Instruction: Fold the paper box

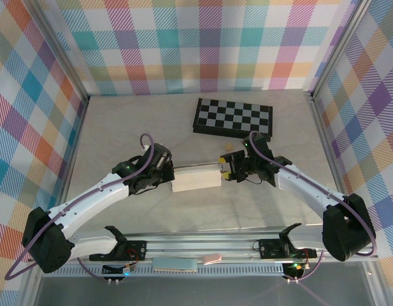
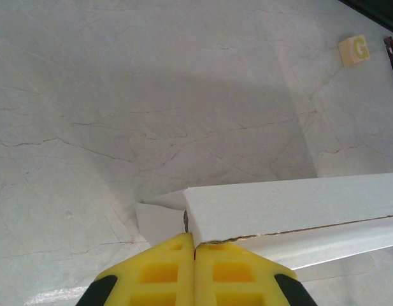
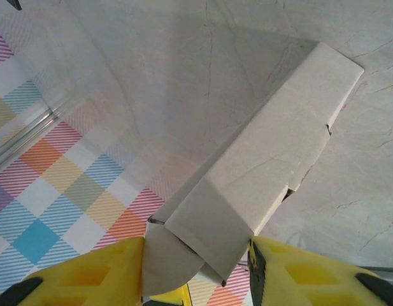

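- White thin cardboard makes the paper box [image 1: 196, 180], which is folded into a long, narrow shape. We see it on the near side of the chessboard [image 1: 233, 118], toward the arm bases and well apart from the board.
- The box lies roughly parallel to the long edge of the chessboard, stretched between the two grippers.
- The left gripper [image 2: 195, 237] is at the end of the box that is farther from the chessboard. Its yellow fingers [image 2: 164, 271] are pressed together, and a thin edge of the box's corner seems to be pinched between them.
- The right gripper [image 3: 196, 245] is at the end of the box that is closer to the chessboard. Its fingers [image 3: 100, 274] stand apart, one on each side of this end, where a rounded flap sticks out. They are close against the cardboard, but we cannot tell if they really press it.
- A small wooden block [image 2: 353, 50] with the letter G lies on the pale marbled table [image 1: 120, 127], between the chessboard and the right gripper.
- Along the top of the box, a seam shows a thin dark gap.
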